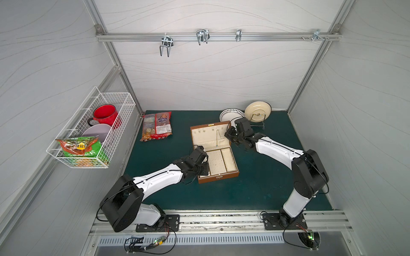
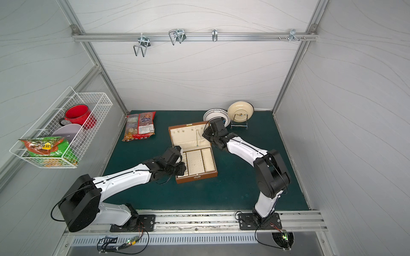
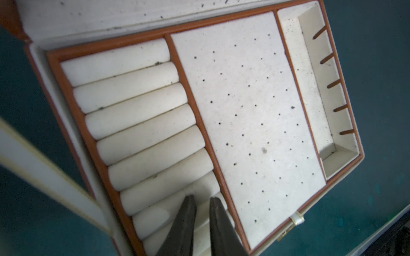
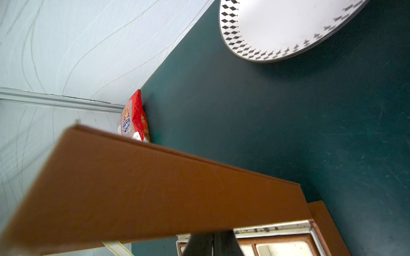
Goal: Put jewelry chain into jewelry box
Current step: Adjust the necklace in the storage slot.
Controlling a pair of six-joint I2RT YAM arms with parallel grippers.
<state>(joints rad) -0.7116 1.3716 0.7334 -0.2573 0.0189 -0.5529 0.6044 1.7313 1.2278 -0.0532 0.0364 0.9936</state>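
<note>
- Chain (image 1: 216, 137) is hanging down the cream lining inside the lid (image 1: 205, 135) of the box (image 1: 218, 177), with a small bead dangling at its lower end just above the tray. It is showing in both top views (image 2: 197, 138).
- Nearest me, my left gripper (image 3: 202, 199) is hovering over the near left corner of the tray, above the ring rolls (image 3: 142, 124). Its jaws are standing slightly apart with nothing between them.
- The box is sitting open in the middle of the mat (image 1: 255, 188), its clasp edge facing me. A peg-hole panel (image 3: 248, 115) is filling the middle of the tray, and a narrow trough (image 3: 306, 88) is running along its right side.
- The lid is standing up at the box's far edge, leaning back a little.
- My right gripper (image 4: 212, 240) is reaching in at the lid's right edge, just beside the chain. Its jaws are pressing together, and I cannot tell whether they are pinching a strand.
- Beyond it, a patterned plate (image 1: 230, 114) is lying on the mat and a cream plate (image 1: 258, 109) is leaning in a wire stand (image 1: 257, 119).
- A candy bag (image 1: 157, 126) is lying at the far left of the mat.
- A wire basket (image 1: 115, 104) is hanging on the left wall, holding a red mug (image 1: 104, 114), a grey bowl (image 1: 97, 133) and a green packet (image 1: 79, 147).
</note>
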